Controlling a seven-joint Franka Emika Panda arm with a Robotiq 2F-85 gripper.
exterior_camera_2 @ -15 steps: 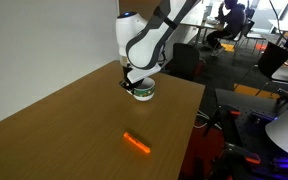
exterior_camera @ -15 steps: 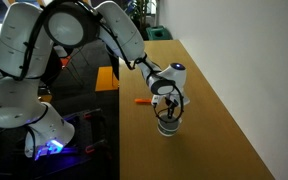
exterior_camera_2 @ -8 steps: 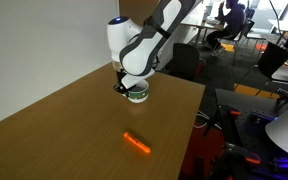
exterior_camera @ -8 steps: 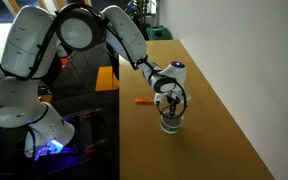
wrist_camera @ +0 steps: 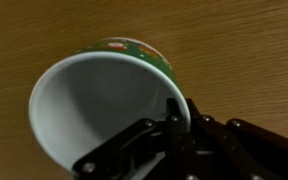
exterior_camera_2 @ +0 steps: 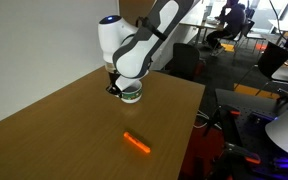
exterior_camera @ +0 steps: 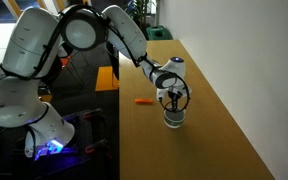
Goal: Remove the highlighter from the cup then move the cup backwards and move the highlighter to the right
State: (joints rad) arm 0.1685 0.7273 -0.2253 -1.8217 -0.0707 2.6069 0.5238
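Exterior view: arm (exterior_camera: 54,45) reaches over the wooden table (exterior_camera: 219,130), gripper (exterior_camera: 172,106) directly above the cup (exterior_camera: 172,121), holding its rim. The highlighter (exterior_camera: 143,101) lies flat on the table, apart from the cup, toward the table edge on the robot-base side. Jaw detail is not readable here.

Exterior view from the opposite end: the gripper's (exterior_camera_2: 119,90) big white head covers only part of the cup (exterior_camera_2: 133,96); its green wall, part of the rim and some of the inside show. The highlighter (exterior_camera_2: 136,143) lies well apart from the cup, nearer this camera, on bare table (exterior_camera_2: 54,125).

Wrist view: the only one showing the grip and the cup's (wrist_camera: 94,105) inside clearly. The gripper (wrist_camera: 182,118) has its jaws pinched nearly together on the cup wall, one finger (wrist_camera: 134,140) inside the rim, the other outside. The interior is plain white and only that finger is in it. The outer wall is green and patterned. The highlighter is out of frame here.

Versus a second ago: cup and gripper have slid a little across the table, toward the wall; the highlighter has not moved, and the jaws are just as tight.
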